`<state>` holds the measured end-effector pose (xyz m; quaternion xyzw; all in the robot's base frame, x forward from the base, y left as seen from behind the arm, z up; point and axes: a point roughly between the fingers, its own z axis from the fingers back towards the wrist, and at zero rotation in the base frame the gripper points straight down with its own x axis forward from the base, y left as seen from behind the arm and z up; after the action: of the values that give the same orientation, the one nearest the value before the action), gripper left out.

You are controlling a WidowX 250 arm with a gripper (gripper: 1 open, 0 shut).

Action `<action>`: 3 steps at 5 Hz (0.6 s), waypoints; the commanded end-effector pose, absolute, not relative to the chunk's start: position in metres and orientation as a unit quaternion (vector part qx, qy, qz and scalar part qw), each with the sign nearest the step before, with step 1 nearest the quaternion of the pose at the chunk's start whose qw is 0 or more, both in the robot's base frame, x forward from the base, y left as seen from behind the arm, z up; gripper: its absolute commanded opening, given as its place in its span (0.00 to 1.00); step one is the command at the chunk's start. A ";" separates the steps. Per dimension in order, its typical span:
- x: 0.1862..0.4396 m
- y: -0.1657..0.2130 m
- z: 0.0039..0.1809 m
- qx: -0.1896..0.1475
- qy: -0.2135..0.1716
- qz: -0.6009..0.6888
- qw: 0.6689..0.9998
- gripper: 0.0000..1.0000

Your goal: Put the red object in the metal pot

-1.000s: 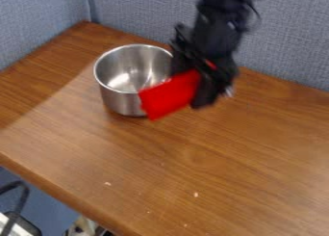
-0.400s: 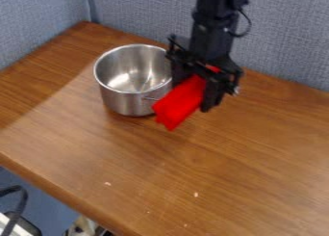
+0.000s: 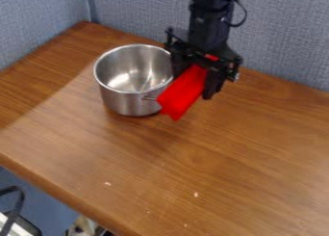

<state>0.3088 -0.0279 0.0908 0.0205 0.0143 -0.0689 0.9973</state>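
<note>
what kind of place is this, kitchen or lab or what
Probably a lab or office test corner, not a kitchen: a bare wooden table stands against a grey-blue fabric partition, and a black robot arm's end effector holds a red block beside a lone metal pot.

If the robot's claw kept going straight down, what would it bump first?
Probably the wooden table. The gripper points down just right of the pot, and its red block would touch first, though depth is unclear.

A black arm of stacked, boxy segments is seen, ending in a black gripper whose crossbar and two thin fingers are finished in the same matte black.
</note>
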 end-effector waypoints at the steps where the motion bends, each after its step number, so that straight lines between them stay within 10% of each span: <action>1: 0.320 -0.029 0.104 0.013 -0.016 -0.049 0.999 0.00; 3: 0.333 -0.034 0.103 -0.009 -0.030 -0.041 0.999 0.00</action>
<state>0.3257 -0.0371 0.0887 -0.0066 -0.0042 -0.0478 0.9988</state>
